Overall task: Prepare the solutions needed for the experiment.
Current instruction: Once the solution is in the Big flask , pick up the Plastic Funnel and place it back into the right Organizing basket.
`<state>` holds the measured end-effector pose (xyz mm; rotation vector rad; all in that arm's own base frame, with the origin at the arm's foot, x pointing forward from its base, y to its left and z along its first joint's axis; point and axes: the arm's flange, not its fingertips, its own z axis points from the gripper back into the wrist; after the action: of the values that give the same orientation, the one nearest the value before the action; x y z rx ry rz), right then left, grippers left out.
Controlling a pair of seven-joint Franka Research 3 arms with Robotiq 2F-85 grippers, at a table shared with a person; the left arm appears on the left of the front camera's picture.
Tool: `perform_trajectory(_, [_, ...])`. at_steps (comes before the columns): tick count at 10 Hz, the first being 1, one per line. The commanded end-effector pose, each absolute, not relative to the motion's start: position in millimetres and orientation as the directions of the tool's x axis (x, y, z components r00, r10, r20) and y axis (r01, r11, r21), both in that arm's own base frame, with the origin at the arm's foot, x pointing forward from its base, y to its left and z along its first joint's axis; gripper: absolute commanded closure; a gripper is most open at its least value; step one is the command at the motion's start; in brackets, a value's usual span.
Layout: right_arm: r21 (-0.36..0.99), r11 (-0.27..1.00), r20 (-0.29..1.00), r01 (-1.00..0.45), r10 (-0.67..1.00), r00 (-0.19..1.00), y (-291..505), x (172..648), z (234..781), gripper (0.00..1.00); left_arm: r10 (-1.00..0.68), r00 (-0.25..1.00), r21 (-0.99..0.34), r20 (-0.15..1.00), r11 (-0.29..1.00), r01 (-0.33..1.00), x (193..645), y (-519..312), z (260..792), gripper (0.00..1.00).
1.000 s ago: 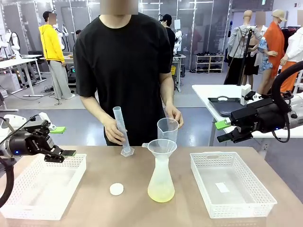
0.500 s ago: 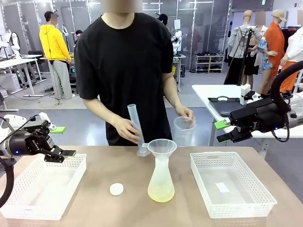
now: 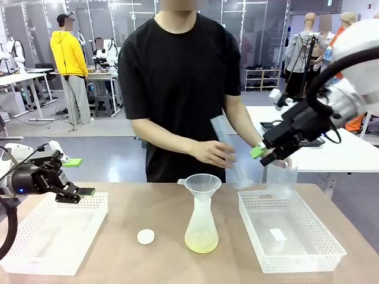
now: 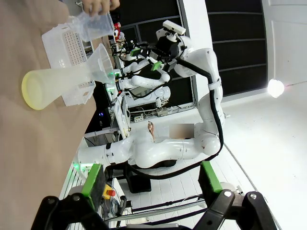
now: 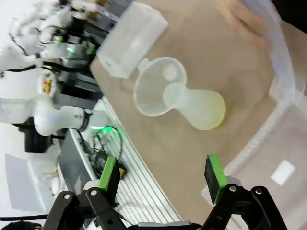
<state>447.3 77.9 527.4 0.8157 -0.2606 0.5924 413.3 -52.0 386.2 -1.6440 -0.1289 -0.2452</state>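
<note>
The solutions are a shallow pale yellow layer (image 3: 201,241) at the bottom of a clear conical flask (image 3: 201,222). A funnel (image 3: 202,184) sits in the flask's neck, at the middle of the table. In the right wrist view the flask (image 5: 197,108) lies ahead of my open right gripper (image 5: 162,179). From the front, the right gripper (image 3: 263,155) hovers by the person's hands, above the far edge of the right basket (image 3: 308,251). The person holds a blurred measuring cylinder (image 3: 228,148) and a clear beaker (image 3: 282,176). My left gripper (image 3: 80,176) stands open over the left basket (image 3: 35,260).
A small white round cap (image 3: 145,236) lies on the table left of the flask. The left wrist view shows the flask (image 4: 53,86), the right basket (image 4: 64,48) and the beaker (image 4: 93,24). The person stands close behind the table's far edge.
The person has carried the cylinder and the beaker to the right, toward the right basket. My right arm has swung in leftward to the person's hands. The left arm has not moved.
</note>
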Motion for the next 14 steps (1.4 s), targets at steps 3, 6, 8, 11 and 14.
perform_trajectory(3, [0.426, 0.669, 0.3, -0.609, 0.53, 0.793, 128.6, 488.7, 538.4, 0.11, -0.058, 0.969, -0.967, 0.241, -0.105, 0.234, 413.8, -52.3, 389.3, 0.0])
perform_trajectory(6, [0.428, 0.641, 0.322, -0.637, 0.551, 0.77, 131.8, 484.3, 535.6, 0.11, -0.058, 0.969, -0.967, 0.241, -0.105, 0.234, 413.8, -52.3, 389.3, 0.0])
perform_trajectory(8, [0.428, 0.641, 0.322, -0.637, 0.551, 0.77, 131.8, 484.3, 535.6, 0.11, -0.058, 0.969, -0.967, 0.241, -0.105, 0.234, 413.8, -52.3, 389.3, 0.0])
perform_trajectory(11, [0.414, 0.659, 0.308, -0.628, 0.548, 0.778, 133.0, 488.4, 535.3, 0.11, -0.058, 0.969, -0.967, 0.241, -0.105, 0.234, 413.8, -52.3, 389.3, 0.0])
perform_trajectory(14, [0.397, 0.651, 0.356, -0.647, 0.54, 0.762, 157.8, 501.5, 523.5, 0.11, -0.058, 0.969, -0.967, 0.241, -0.105, 0.234, 413.8, -52.3, 389.3, 0.0])
